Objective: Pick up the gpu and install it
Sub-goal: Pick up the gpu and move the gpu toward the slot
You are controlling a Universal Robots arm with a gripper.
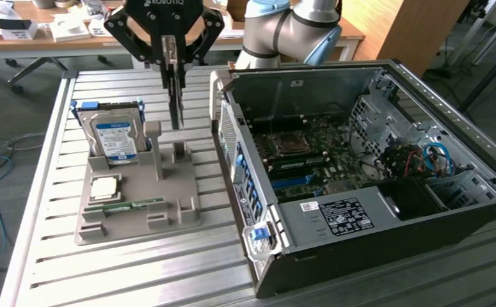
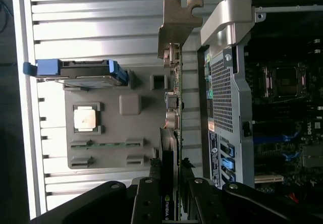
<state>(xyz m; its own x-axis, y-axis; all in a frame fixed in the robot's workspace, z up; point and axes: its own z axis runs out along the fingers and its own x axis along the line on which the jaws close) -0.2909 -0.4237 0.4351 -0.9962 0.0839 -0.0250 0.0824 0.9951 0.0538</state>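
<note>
The gpu (image 1: 175,96) is a thin dark card that hangs on edge in the air, a little above the grey parts holder (image 1: 166,192) and just to the exterior view's left of the open computer case (image 1: 333,217). My gripper (image 1: 171,64) is shut on its upper part. In the wrist view the gpu (image 2: 173,98) runs edge-on between my fingers (image 2: 151,199), with its silver end bracket (image 2: 176,22) at the far end. My gripper (image 2: 171,196) holds it over the gap between the holder (image 2: 131,128) and the case's rear panel (image 2: 224,98).
On the holder stand a silver blue-labelled hard drive (image 1: 115,137), a square processor (image 1: 104,187) and a narrow green memory stick (image 1: 132,206). The case lies on its side with the motherboard (image 1: 308,160) exposed. The slatted metal table (image 1: 145,268) carries everything.
</note>
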